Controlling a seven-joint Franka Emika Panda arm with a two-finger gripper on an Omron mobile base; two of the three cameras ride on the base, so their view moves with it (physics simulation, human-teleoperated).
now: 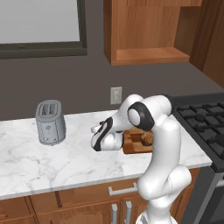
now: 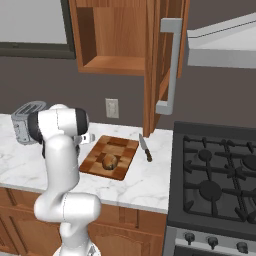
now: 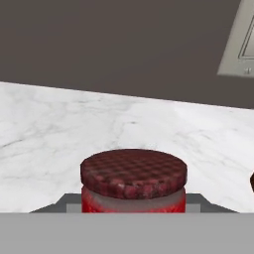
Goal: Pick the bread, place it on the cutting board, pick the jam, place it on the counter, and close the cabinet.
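The jam, a red jar with a dark red lid, sits right at the fingertips in the hand view, and my gripper is shut on it. The hand hangs low over the white marble counter, just left of the cutting board. Whether the jar's base touches the marble I cannot tell. The bread lies on the checkered cutting board. The wall cabinet stands open with a bare shelf, its door swung out with the silver bar handle facing forward.
A grey toaster stands on the counter to the left. A knife lies right of the board. The black stove borders the counter on the right. A wall outlet is behind the arm.
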